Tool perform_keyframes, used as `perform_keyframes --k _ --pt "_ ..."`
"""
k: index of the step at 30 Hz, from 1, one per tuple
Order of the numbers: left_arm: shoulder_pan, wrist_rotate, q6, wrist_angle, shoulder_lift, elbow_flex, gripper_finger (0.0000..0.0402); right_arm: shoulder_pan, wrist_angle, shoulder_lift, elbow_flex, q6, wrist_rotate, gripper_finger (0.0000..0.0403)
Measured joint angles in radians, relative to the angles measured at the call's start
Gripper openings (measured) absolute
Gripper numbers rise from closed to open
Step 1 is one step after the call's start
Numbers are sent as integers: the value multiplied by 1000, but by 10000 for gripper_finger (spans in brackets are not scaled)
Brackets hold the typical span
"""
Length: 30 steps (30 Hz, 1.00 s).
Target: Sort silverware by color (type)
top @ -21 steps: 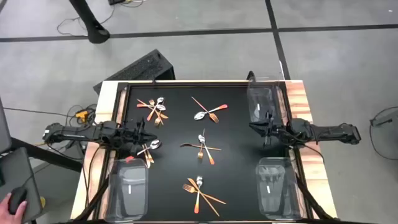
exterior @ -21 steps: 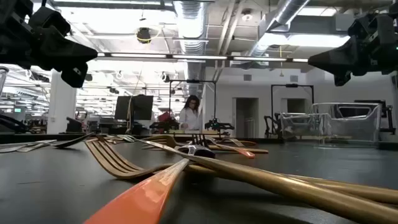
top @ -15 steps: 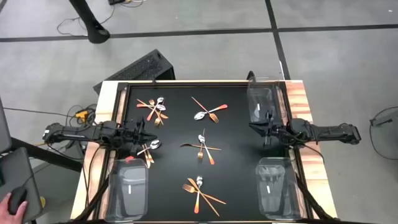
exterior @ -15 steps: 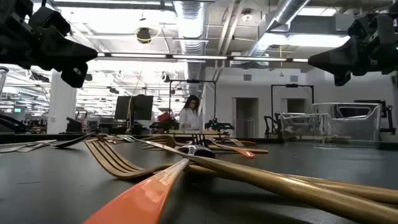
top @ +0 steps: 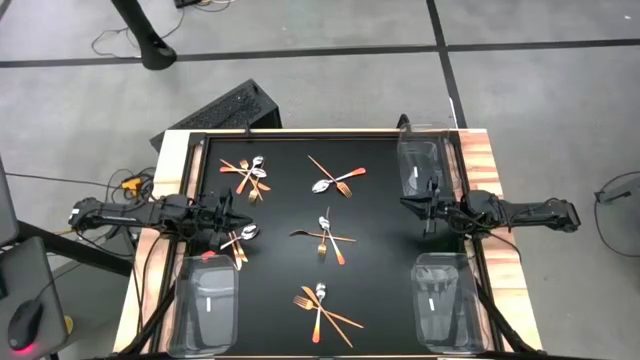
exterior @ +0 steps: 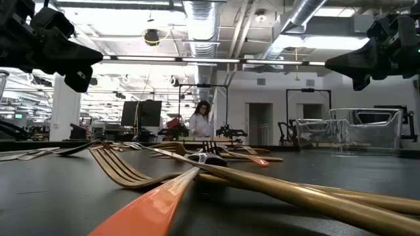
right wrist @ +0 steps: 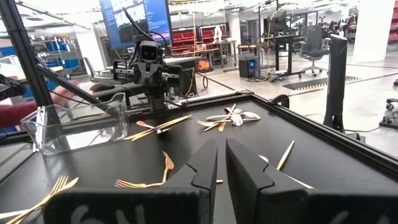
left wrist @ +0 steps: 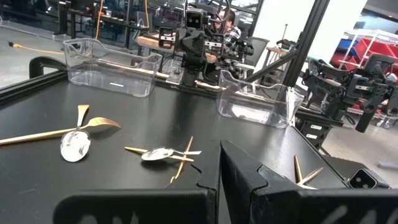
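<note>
The silverware lies in several small crossed heaps on the black table top: far left (top: 248,175), far middle (top: 336,180), centre (top: 325,238), near middle (top: 320,305), and a small heap at the left (top: 240,237). Some pieces are copper-gold; others are silver with orange handles. My left gripper (top: 234,214) (left wrist: 219,168) hovers shut at the left side, just beyond the small heap and holding nothing. My right gripper (top: 408,203) (right wrist: 222,144) hovers at the right side between two clear bins, its fingers close together with nothing between them.
Clear plastic bins stand at the far right (top: 420,165), near right (top: 440,300) and near left (top: 205,300) of the table top. A raised black rim (top: 300,133) runs round it. A person stands far off in the room (exterior: 199,121).
Both arms and all the silverware have kept still. Off the table at the near left, a person's hand that rested on a mouse has drawn away.
</note>
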<state>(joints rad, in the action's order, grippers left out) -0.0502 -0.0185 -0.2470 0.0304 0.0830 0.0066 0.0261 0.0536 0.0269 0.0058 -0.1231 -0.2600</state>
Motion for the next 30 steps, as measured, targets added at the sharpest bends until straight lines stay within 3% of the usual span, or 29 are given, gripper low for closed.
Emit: perform_keyframes --k 25,30 --pt "0 0 0 0 0 0 0 0 0 0 0 0 0 59" --pt "0 -41 0 6 0 0 0 0 0 0 0 0 0 59"
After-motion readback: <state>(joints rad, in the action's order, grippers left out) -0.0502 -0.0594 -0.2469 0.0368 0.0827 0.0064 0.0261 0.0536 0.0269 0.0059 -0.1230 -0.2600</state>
